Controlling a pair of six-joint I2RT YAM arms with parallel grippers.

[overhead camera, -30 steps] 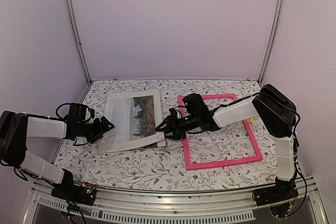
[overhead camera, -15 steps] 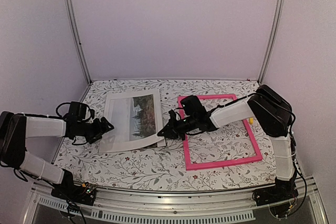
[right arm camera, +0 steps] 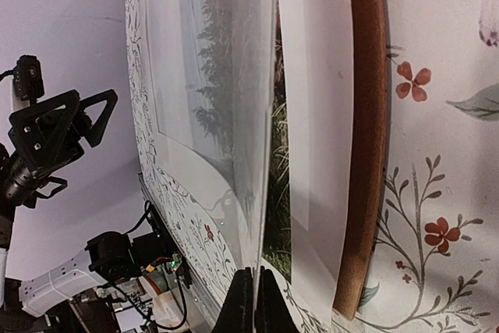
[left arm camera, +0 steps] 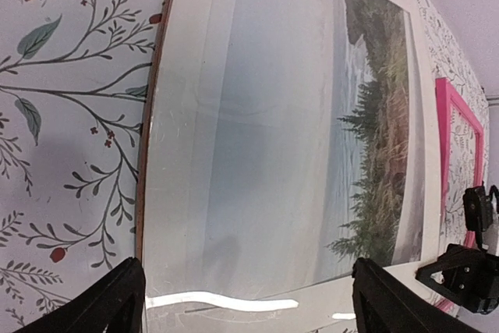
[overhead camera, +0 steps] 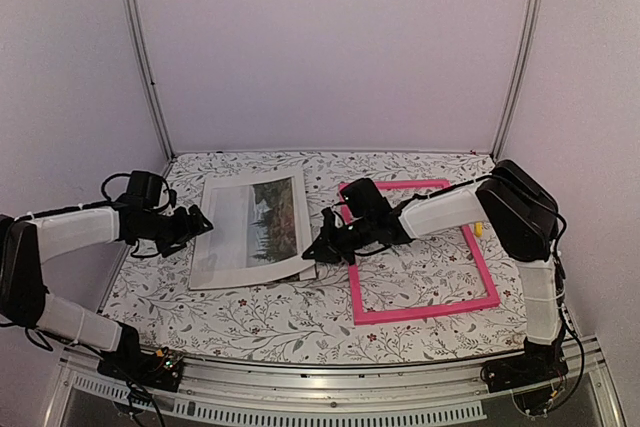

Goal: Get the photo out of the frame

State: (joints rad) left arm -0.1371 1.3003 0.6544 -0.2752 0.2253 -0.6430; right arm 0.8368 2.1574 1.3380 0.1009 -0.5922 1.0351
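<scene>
The photo (overhead camera: 262, 227), a landscape print with white margins, lies flat on a brown backing board (right arm camera: 366, 115) at the table's left middle. The empty pink frame (overhead camera: 480, 267) lies to its right. My right gripper (right arm camera: 253, 302) is shut on the near right edge of a thin clear sheet (right arm camera: 226, 115) and holds that edge lifted off the photo (right arm camera: 312, 115). In the top view this gripper (overhead camera: 312, 247) sits between the photo and the frame. My left gripper (overhead camera: 200, 220) is open and empty. It hovers at the photo's left edge, its fingers (left arm camera: 109, 302) spread over the glossy sheet.
Metal posts (overhead camera: 140, 47) and white walls close in the table at the back and sides. A small yellow object (overhead camera: 479, 230) lies just outside the frame's right bar. A strip of the brown board (left arm camera: 152, 115) shows along the photo's left side.
My left gripper has moved a little toward the back along the photo's left edge. My right gripper has closed on the clear sheet.
</scene>
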